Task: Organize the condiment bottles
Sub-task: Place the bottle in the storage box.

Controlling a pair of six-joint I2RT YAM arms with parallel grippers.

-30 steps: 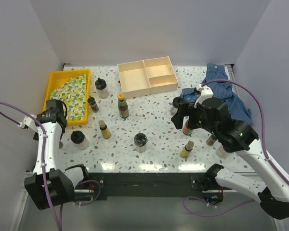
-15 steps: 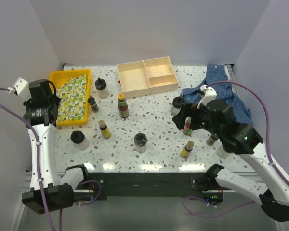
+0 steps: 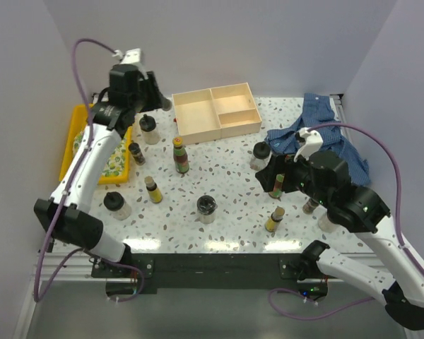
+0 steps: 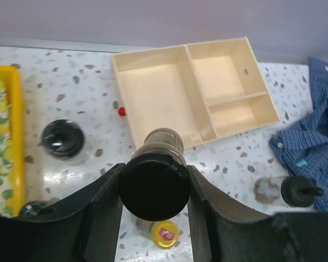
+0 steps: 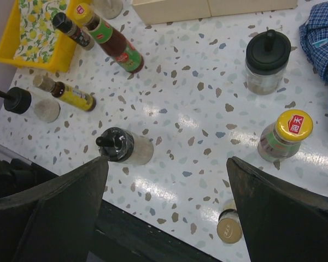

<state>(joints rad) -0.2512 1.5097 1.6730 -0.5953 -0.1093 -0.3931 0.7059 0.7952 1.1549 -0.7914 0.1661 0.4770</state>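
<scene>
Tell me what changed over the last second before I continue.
The left gripper rose from the left edge of the table and swung toward the back; its fingers are shut on a black-capped bottle, held up near the wooden box. The right gripper barely shifted and stays open near the blue cloth. The other bottles did not move.

We logged condiment bottles (image 3: 154,191) standing upright, scattered on the near side of the wooden box (image 3: 198,120); one black-capped bottle (image 4: 153,183) hung lifted just left of it.
</scene>
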